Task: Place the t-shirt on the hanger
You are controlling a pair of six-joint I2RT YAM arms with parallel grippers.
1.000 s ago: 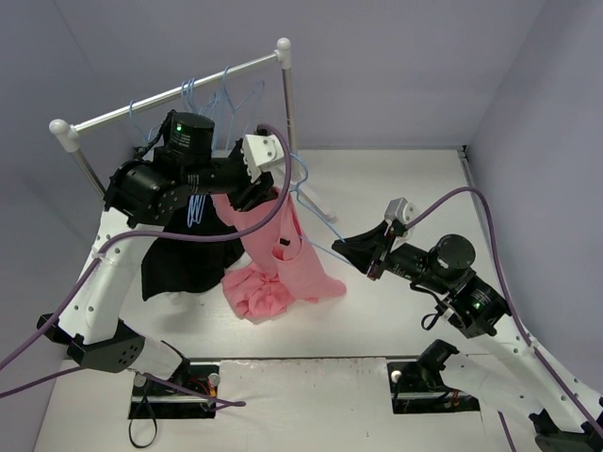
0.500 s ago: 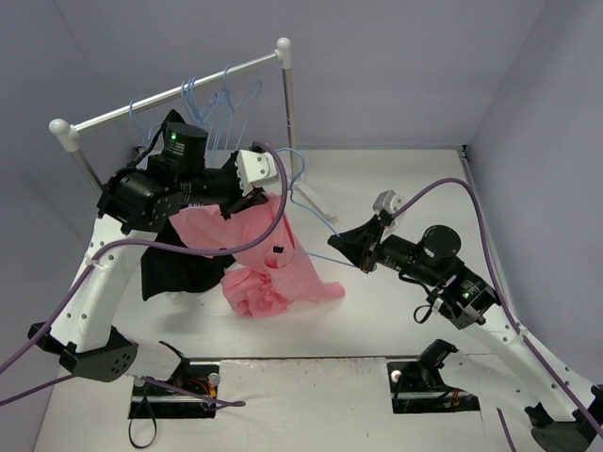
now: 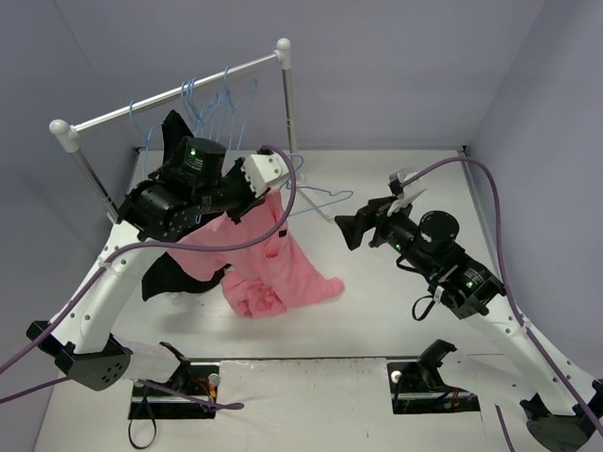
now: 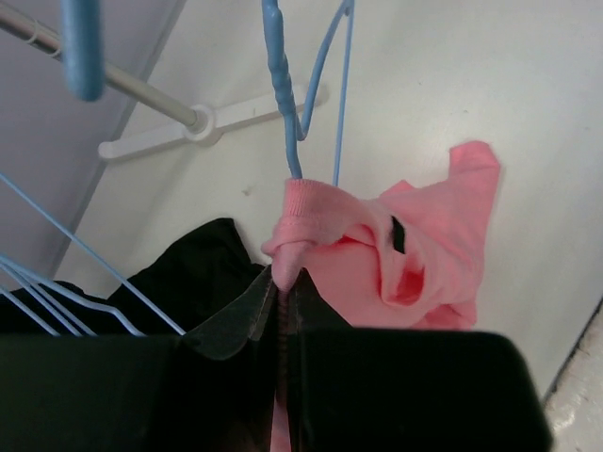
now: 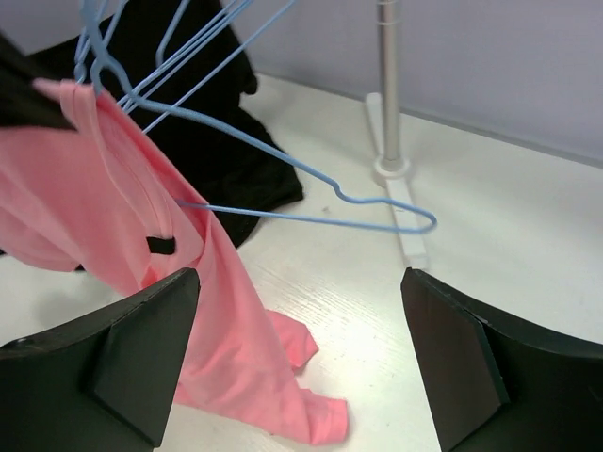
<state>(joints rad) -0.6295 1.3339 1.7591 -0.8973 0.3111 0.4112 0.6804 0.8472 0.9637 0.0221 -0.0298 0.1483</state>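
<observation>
Your left gripper (image 4: 283, 299) is clenched on a bunched fold of the t-shirt (image 4: 415, 254) at its collar. The pink cloth is squeezed flat between the two fingers and drapes away beneath them, with its lower end heaped on the table (image 3: 377, 315). Just ahead of those fingertips the hanger (image 4: 280, 104) rises out of the collar fold, its wire touching the cloth. Your right gripper (image 5: 297, 282) is released, its fingers standing wide apart with nothing between them. Ahead of it, and apart from it, one shoulder of the hanger juts out of the t-shirt toward it, and the lower wire runs back into the cloth beside a small dark tag. The black garment (image 4: 188, 273) lies beside the t-shirt, under your left arm. Beyond the right gripper, past the hanger's tip, the rack (image 5: 389, 75) stands on its white foot. Whether the hanger's hook is on the rack's bar I cannot tell.
</observation>
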